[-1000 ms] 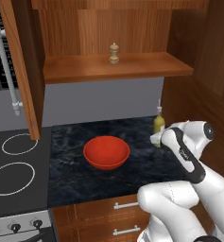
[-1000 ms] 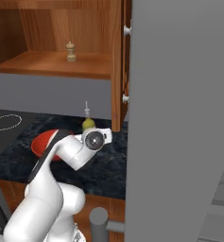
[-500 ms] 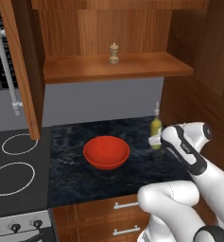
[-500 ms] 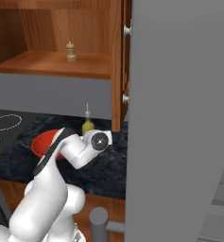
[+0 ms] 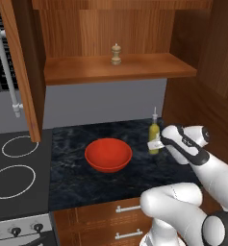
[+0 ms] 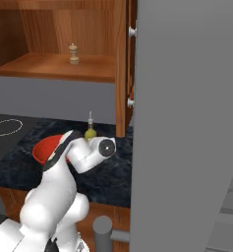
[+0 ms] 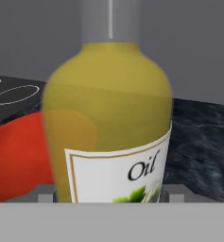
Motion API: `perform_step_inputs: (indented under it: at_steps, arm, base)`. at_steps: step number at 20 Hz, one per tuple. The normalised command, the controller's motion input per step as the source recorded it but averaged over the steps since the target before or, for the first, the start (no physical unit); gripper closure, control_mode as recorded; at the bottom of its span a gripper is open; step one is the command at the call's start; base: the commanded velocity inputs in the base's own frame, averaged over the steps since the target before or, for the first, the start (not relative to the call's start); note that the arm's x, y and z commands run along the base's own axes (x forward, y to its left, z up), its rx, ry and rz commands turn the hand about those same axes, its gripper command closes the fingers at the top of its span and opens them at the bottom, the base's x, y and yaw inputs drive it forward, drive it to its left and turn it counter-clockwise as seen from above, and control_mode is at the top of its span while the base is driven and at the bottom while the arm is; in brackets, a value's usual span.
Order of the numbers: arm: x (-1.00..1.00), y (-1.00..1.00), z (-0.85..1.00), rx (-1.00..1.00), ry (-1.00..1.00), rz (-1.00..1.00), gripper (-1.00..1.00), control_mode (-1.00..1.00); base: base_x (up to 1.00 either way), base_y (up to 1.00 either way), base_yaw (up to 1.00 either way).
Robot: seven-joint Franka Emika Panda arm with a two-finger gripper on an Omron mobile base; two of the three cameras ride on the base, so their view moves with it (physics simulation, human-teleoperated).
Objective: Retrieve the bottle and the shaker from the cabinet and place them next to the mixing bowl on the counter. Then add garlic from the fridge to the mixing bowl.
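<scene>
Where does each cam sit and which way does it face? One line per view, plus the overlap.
Left base view: behind the arm on its left, facing forward and down at the counter; the arm rises from lower right, with the gripper at the oil bottle.
Right base view: behind on its right, same counter; the arm rises from lower left, beside a grey panel.
Hand view: on the hand, looking along the gripper, close on the oil bottle; finger tips flank it.
Shared: both base views show the red bowl, bottle and shaker on the cabinet shelf.
</scene>
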Motion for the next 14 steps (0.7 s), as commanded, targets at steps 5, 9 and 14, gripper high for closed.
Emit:
perform_step_inputs:
  at_steps: [5,9,14]
  arm:
    - [0.06,0.23,-0.47,0.01,-0.08,0.01,1.00,-1.00]
    - [0.10,0.20,-0.47,0.01,-0.12,0.00,1.00,-1.00]
    - [0.05,0.17,-0.47,0.00,-0.12,0.00,1.00,-1.00]
  base:
    - [0.00,0.00,0.00]
    - [0.00,0.00,0.00]
    - [0.00,0.00,0.00]
